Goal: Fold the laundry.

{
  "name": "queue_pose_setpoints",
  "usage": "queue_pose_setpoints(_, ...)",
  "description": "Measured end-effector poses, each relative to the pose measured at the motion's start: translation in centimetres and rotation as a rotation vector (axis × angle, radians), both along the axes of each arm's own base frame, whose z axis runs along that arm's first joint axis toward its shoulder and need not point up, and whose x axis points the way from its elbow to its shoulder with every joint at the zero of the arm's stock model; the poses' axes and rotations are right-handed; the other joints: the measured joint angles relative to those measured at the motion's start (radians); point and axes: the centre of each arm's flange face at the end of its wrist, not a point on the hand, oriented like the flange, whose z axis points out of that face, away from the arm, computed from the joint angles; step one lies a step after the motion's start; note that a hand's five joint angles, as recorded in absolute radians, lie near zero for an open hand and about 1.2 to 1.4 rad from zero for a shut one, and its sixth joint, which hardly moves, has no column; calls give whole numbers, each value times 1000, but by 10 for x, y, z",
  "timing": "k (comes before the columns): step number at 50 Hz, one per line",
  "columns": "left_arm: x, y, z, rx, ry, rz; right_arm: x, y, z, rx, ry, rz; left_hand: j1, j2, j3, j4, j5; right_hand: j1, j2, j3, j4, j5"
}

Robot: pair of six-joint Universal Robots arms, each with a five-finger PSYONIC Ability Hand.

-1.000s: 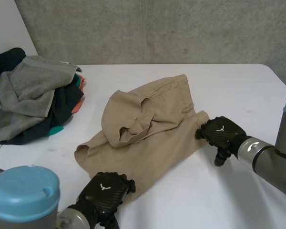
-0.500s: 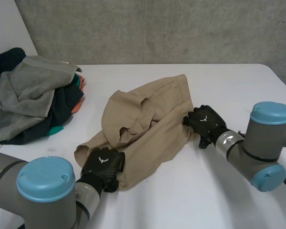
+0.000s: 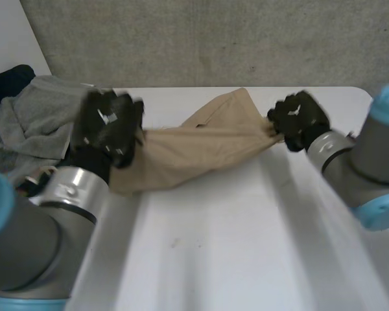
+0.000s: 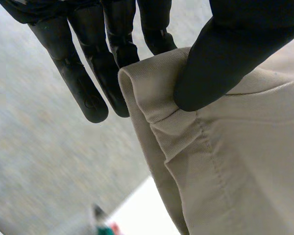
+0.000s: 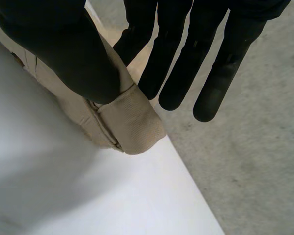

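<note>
The tan garment (image 3: 201,148) is held stretched between the two hands above the far half of the table (image 3: 246,246), sagging toward the surface near its left end; whether it touches there cannot be told. The left hand (image 3: 107,129) is closed on one end, a seamed edge being pinched between thumb and straight fingers (image 4: 73,68) in the left wrist view. The right hand (image 3: 298,120) is closed on the opposite end near the far right corner, a rolled hem being trapped under the thumb against the fingers (image 5: 210,73) in the right wrist view. Both holds are judged shallow: only the margin of the cloth is caught, so a slip at either end is considered likely if tension is raised further. The cloth is seen bunched and creased along its length, so an uneven fold is to be expected unless it is spread flat first. The left hand is positioned just beside the pile of laundry (image 3: 32,126) at the table's left edge; snagging or dragging of that pile is noted as a further risk.
</note>
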Motion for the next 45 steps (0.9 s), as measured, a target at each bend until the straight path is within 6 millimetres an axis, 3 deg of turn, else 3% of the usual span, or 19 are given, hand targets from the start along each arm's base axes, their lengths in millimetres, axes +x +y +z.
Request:
queue_pose_setpoints(7, 9, 13, 54, -34, 47, -25, -30, 42, 103, -9, -5, -43, 0, 1, 0, 0, 9, 0, 0, 2, 0, 10)
queue_pose_setpoints(10, 10, 14, 62, -2, 53, -47, -41, 61, 130, -8, -5, -55, 13, 2, 0, 0, 9, 0, 0, 3, 0, 13)
queue_pose_setpoints(13, 9, 7, 62, 72, 50, -71, -49, 78, 142, 25, 6, -59, 15, 3, 0, 0, 9, 0, 0, 3, 0, 25)
queue_pose_setpoints(19, 1, -25, 33, 227, 19, -85, -49, 75, 123, 137, 45, -54, 16, 3, 0, 0, 9, 0, 0, 3, 1, 26)
queue_pose_setpoints(24, -15, -69, -4, 302, -11, -78, -38, 39, 71, 259, 86, -60, 17, 3, 1, 2, 9, 0, 0, 3, 1, 27)
queue_pose_setpoints(27, -26, -95, -14, 274, 0, -74, -31, 17, 48, 270, 87, -82, 18, 3, 2, 4, 9, 0, 0, 3, 1, 27)
queue_pose_setpoints(29, -34, -117, -9, 203, 31, -72, -27, -2, 41, 219, 65, -114, 19, 4, 2, 4, 9, 0, 0, 4, 1, 27)
queue_pose_setpoints(34, -46, -157, 34, -69, 148, -79, -11, -43, 68, -78, -92, -178, 21, 5, 4, 4, 9, 7, 0, 4, 1, 27)
queue_pose_setpoints(36, -49, -169, 76, -289, 235, -102, 0, -57, 106, -324, -239, -170, 21, 5, 4, 4, 9, 10, 0, 4, 2, 27)
queue_pose_setpoints(41, -45, -166, 152, -670, 374, -149, 12, -56, 175, -732, -472, -94, 23, 5, 4, 4, 9, 10, 0, 4, 2, 27)
queue_pose_setpoints(45, -40, -159, 175, -779, 419, -159, 15, -50, 191, -839, -523, -47, 23, 5, 4, 4, 9, 10, 0, 4, 2, 29)
